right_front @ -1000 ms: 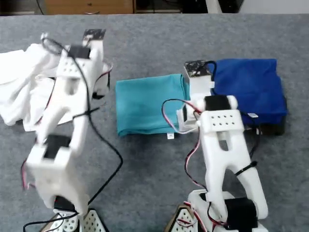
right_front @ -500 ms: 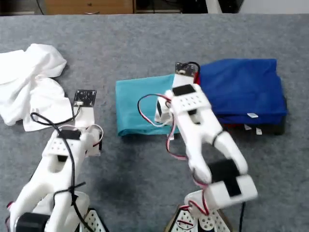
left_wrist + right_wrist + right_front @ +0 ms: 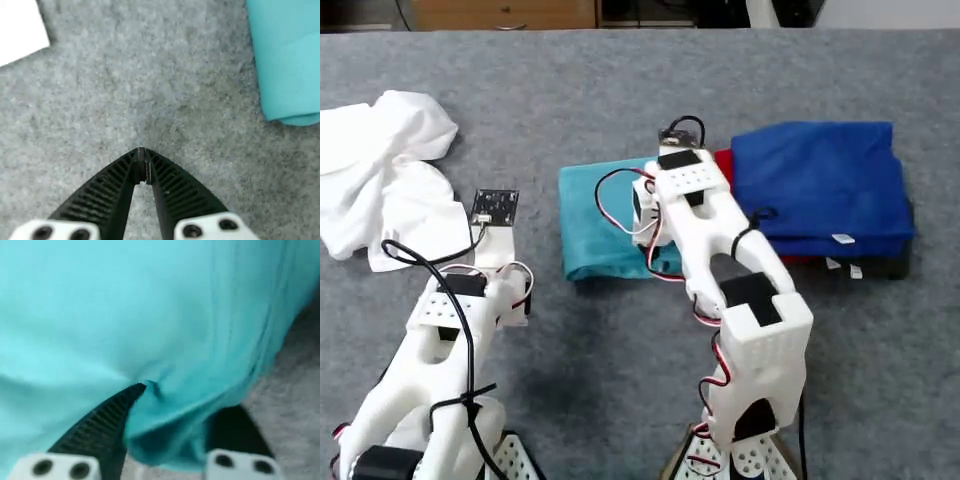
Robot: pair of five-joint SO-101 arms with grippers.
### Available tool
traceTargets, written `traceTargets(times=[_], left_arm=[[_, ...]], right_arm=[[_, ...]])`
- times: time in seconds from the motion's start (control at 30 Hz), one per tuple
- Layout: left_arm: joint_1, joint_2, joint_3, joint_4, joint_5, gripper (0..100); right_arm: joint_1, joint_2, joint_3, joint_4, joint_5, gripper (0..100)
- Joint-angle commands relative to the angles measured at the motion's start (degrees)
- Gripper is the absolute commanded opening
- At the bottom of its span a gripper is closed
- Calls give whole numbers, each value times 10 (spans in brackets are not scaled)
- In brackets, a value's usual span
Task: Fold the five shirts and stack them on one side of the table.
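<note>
Bending forward, the right arm point(image 3: 705, 215) clamps its jaws on the teal shirt point(image 3: 605, 215).

No text, number or sign can be read in any view. Three small white tags point(image 3: 842, 238) sit at or just below the edge of the blue shirt point(image 3: 820, 185), their print too small to make out.

teal shirt point(image 3: 600, 215) smooth matt cloth; table point(image 3: 620, 90) rough grey felt
</note>
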Motion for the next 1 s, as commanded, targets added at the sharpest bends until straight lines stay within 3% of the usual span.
traceTargets(times=[0.0,0.3,0.53,0.73,0.97], left_arm=[[-6,-14,-3,-7,-4,19],[-6,-14,-3,-6,-4,19],[-6,-14,-3,-6,-4,19],[-6,-14,-3,-6,-4,19],[-6,-14,-3,-4,-4,19]], right_arm=[[19,7,-3,4,40,12],[64,-55,-81,96,94,1],[103,-131,-247,140,302,1],[163,-137,-415,208,399,1],[320,-120,-460,232,525,1]])
